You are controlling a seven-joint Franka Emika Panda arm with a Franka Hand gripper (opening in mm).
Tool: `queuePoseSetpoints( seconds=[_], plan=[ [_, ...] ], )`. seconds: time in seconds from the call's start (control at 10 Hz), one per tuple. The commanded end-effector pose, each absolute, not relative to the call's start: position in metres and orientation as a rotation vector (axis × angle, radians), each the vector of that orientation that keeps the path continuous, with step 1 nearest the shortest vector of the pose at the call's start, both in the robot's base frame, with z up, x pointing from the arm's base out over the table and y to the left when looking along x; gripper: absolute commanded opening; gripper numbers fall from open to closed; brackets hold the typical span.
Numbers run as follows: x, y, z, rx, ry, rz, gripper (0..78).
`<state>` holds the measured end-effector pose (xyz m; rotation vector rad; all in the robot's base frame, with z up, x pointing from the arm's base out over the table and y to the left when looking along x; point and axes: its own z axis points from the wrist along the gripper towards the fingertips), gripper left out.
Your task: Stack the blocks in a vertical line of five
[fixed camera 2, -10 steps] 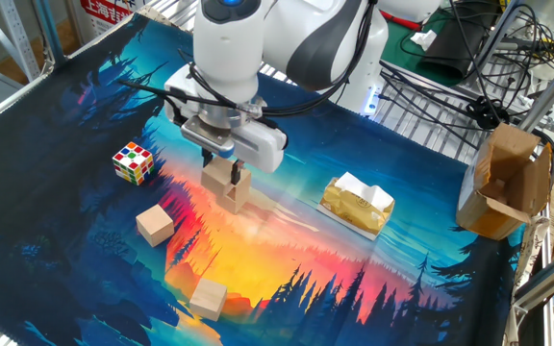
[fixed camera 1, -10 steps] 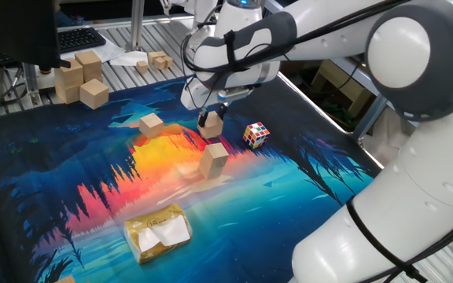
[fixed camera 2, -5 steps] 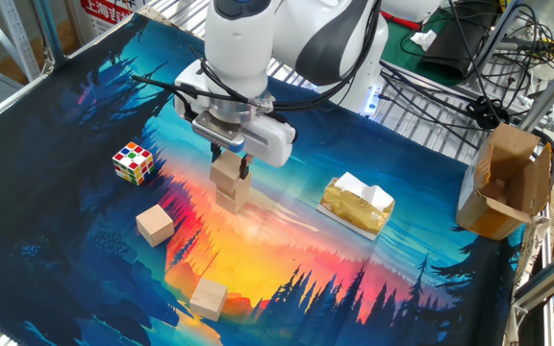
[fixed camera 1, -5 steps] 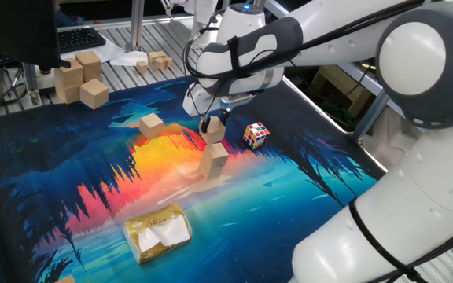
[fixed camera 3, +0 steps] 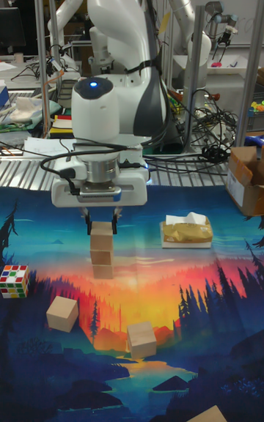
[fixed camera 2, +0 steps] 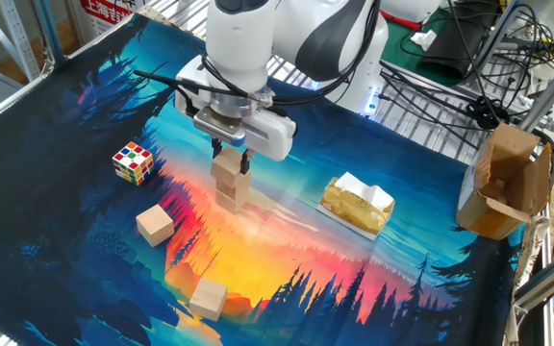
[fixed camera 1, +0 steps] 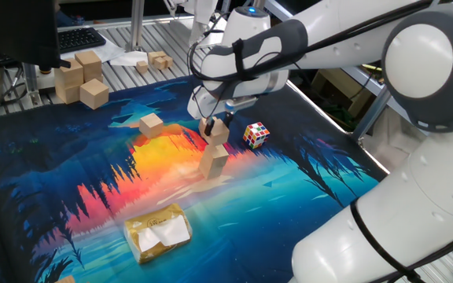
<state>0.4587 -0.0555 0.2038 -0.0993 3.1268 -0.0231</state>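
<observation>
The gripper [fixed camera 3: 102, 227] is directly above the stack [fixed camera 3: 102, 255] of small wooden cubes, and its fingers are closed on the top cube [fixed camera 3: 102, 234], which is held just above the cubes below it; in the tall fixed view the stack looks three cubes high. The stack stands on the sunset-picture mat [fixed camera 2: 373, 279], to the left of the yellow packet [fixed camera 3: 186, 232] as that view shows it. Two more cubes lie free on the mat: one cube [fixed camera 2: 155, 225] just below the puzzle cube [fixed camera 2: 133, 161], and another cube [fixed camera 2: 208, 298] nearer to the front edge. I judge these cubes to be light, stiff and not fragile, with smooth flat faces that can slip a little. The best hold is on two opposite side faces, near the middle, so the cube stays level. A tall, narrow stack can fall over easily, so each cube must be put down straight and released gently.
</observation>
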Motion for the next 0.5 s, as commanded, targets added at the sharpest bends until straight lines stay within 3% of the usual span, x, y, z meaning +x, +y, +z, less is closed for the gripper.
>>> queuePoseSetpoints(
  seconds=[0.1, 0.5],
  plan=[
    [0.4544, -0.0567, 0.2023, -0.102, 3.121, -0.022, 1.2],
    [0.4536, -0.0563, 0.2026, -0.103, 3.123, -0.025, 1.2]
  ],
)
